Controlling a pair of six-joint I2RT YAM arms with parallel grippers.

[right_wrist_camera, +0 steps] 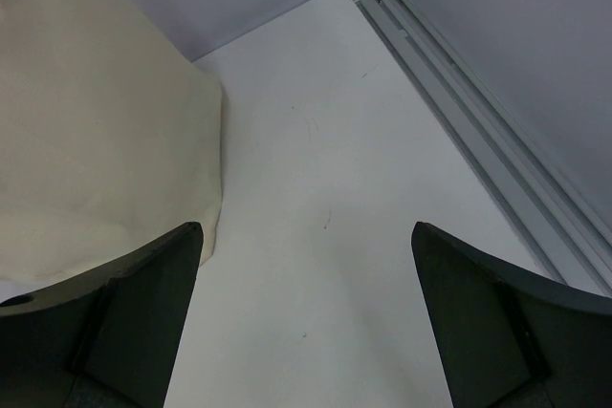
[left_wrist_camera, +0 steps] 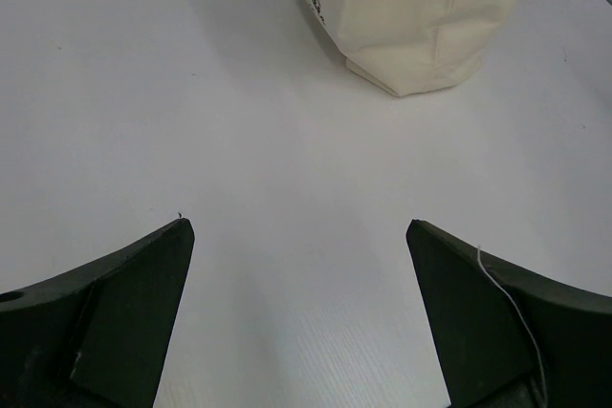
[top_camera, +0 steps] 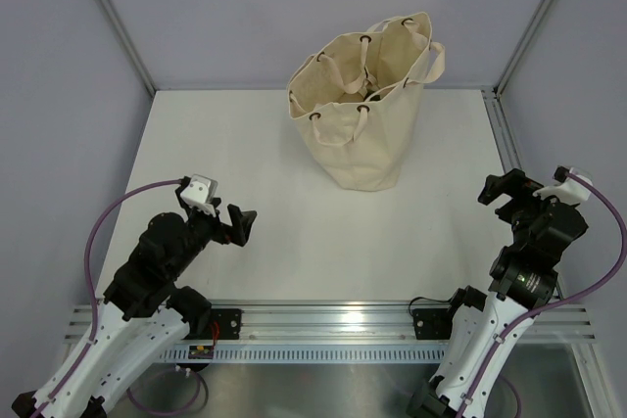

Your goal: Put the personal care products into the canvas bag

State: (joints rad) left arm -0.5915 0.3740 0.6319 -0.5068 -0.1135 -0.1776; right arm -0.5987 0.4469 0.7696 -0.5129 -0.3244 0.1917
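The cream canvas bag point(top_camera: 364, 129) stands upright at the back middle of the white table point(top_camera: 225, 144), its mouth open and its rope handles hanging. A small dark shape shows inside the mouth; I cannot tell what it is. No personal care products show on the table in any view. My left gripper point(top_camera: 245, 225) is open and empty at the near left, aimed toward the bag point(left_wrist_camera: 411, 16). My right gripper point(top_camera: 496, 193) is open and empty at the near right, with the bag's side point(right_wrist_camera: 96, 140) to its left. Only bare table lies between the left gripper's jaws point(left_wrist_camera: 298, 226) and between the right gripper's jaws point(right_wrist_camera: 306, 228).
Grey enclosure walls surround the table on three sides. An aluminium rail point(top_camera: 323, 325) runs along the near edge by the arm bases. A metal track point(right_wrist_camera: 459, 112) lines the table's right edge.
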